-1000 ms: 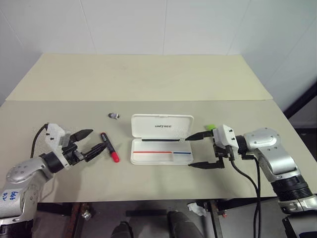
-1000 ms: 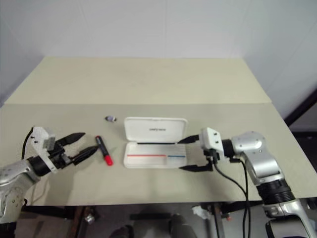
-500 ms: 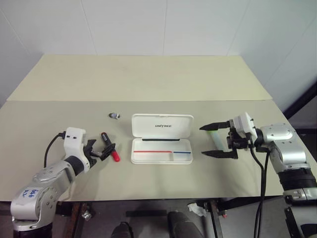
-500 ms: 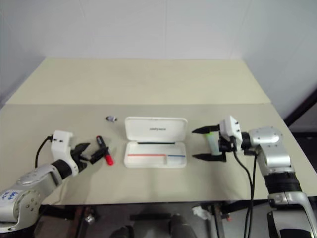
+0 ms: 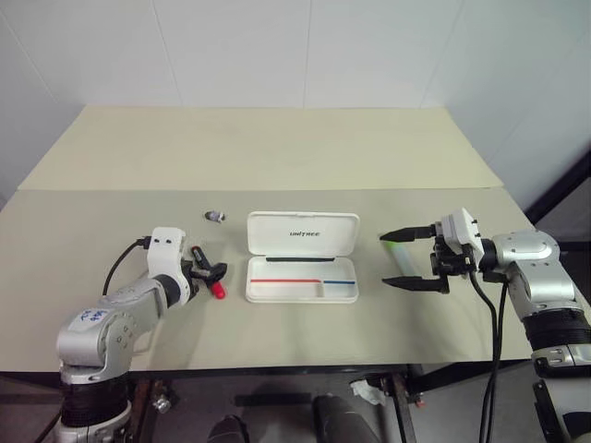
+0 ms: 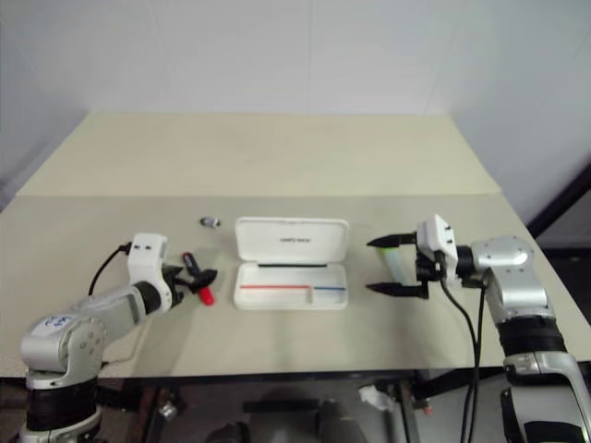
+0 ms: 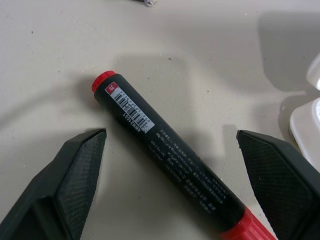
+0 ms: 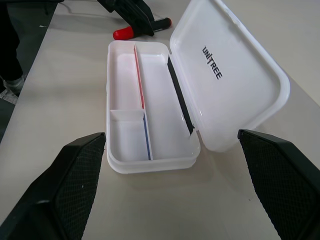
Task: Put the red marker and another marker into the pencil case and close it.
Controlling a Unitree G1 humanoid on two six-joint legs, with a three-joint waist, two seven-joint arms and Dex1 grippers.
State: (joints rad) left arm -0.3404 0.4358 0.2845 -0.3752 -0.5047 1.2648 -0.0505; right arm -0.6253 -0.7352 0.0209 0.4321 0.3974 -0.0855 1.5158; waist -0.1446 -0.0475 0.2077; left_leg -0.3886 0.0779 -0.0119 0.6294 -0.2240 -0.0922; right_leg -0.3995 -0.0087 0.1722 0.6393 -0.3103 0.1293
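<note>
Fingers of the left tool [image 7: 170, 185] stand wide apart, one on each side of the slim red marker with its black barrel and red ends [image 7: 167, 156], which lies flat on the pale beige surface [image 5: 277, 152]; the straddle looks like the set-up for a pinch across the barrel, though nothing grips it yet. A tiny grey cap [image 5: 214, 216] lies just beyond, apart from the rest. Near the middle sits the flat white hard-plastic pencil case [image 5: 302, 257], its hinged lid thrown back and the tray with its red and blue stripe bare, so it is ready to receive both markers. To the right of it the right tool [image 5: 407, 257] hangs with its fingers spread, clamped on nothing, pointing toward the case. The stubby pale green marker [image 6: 397, 263] lies on the surface between those fingers' reach, probably this arm's pick.
</note>
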